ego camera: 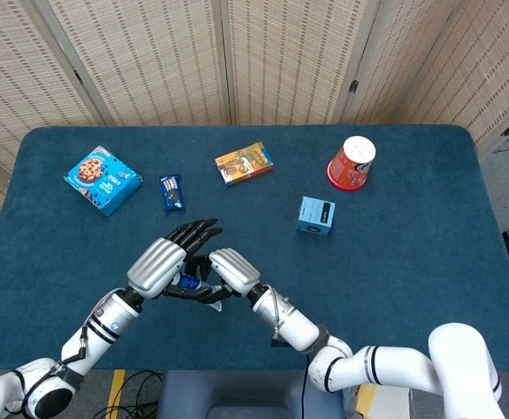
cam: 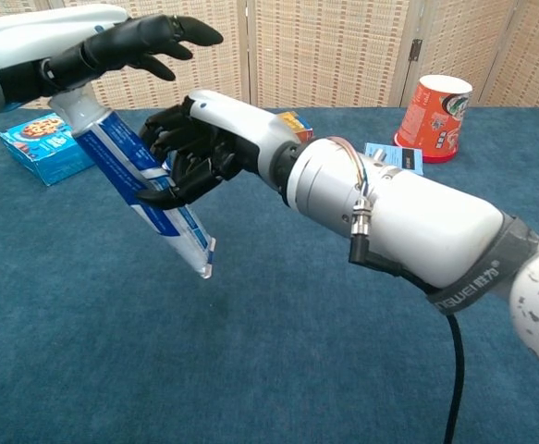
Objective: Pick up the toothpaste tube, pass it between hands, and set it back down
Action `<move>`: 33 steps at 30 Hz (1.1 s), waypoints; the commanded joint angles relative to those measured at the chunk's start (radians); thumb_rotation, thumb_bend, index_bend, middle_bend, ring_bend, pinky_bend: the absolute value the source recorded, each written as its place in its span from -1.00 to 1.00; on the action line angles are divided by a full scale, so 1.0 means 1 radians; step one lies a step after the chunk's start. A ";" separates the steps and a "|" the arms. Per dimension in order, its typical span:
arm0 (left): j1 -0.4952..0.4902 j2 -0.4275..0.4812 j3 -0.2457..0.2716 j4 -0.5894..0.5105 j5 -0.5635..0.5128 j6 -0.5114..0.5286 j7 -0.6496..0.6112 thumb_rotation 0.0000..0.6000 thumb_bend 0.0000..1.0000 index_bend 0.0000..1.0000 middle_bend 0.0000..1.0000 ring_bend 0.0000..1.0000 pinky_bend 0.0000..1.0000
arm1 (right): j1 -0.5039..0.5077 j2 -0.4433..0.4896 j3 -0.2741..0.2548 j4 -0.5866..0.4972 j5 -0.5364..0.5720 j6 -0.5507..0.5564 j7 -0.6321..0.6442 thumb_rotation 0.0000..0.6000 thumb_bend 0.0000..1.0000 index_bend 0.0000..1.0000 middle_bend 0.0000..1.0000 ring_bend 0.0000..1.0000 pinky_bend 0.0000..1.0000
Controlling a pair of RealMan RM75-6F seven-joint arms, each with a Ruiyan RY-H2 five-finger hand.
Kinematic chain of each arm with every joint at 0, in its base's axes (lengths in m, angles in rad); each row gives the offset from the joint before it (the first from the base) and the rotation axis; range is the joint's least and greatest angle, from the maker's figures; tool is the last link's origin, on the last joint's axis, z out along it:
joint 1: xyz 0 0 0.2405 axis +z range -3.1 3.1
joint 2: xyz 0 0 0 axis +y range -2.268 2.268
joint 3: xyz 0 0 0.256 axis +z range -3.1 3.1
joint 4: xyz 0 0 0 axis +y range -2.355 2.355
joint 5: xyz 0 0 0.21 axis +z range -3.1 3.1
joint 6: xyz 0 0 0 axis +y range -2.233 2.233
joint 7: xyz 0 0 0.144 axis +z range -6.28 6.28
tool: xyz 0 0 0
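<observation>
A white and blue toothpaste tube [cam: 144, 185] hangs tilted above the table, cap up and to the left, flat tail down. My right hand [cam: 195, 153] grips it around the middle with curled fingers. My left hand [cam: 112, 46] hovers right over the cap end, with its fingers stretched out and apart and not wrapped around the tube. In the head view the left hand [ego camera: 162, 262] and the right hand [ego camera: 228, 266] sit side by side near the table's front, and only a sliver of the tube [ego camera: 189, 281] shows between them.
A blue cookie box [ego camera: 103, 179] lies at the left, with a small blue snack packet [ego camera: 171, 192] beside it. Farther back sit an orange box [ego camera: 244, 163] and a red cup [ego camera: 352, 163]. A small blue box [ego camera: 315, 216] lies right of centre.
</observation>
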 commanded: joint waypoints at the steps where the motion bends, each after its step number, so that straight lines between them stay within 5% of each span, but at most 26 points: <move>1: -0.009 0.009 0.007 -0.011 -0.014 -0.014 0.041 -1.00 -1.00 -1.00 -0.95 -0.96 -0.70 | 0.001 -0.001 0.000 -0.002 0.005 -0.002 -0.003 1.00 0.42 0.43 0.43 0.12 -0.04; 25: -0.037 0.035 0.011 -0.048 -0.107 -0.045 0.114 -1.00 -1.00 -1.00 -0.99 -0.96 -0.70 | -0.001 0.011 -0.017 0.010 0.010 -0.023 -0.001 1.00 0.44 0.46 0.46 0.14 -0.01; 33: 0.003 0.058 0.014 -0.022 -0.111 0.009 0.075 -1.00 -1.00 -1.00 -0.99 -0.96 -0.70 | 0.025 0.149 -0.068 -0.016 0.087 -0.155 -0.208 1.00 0.29 0.46 0.38 0.14 -0.01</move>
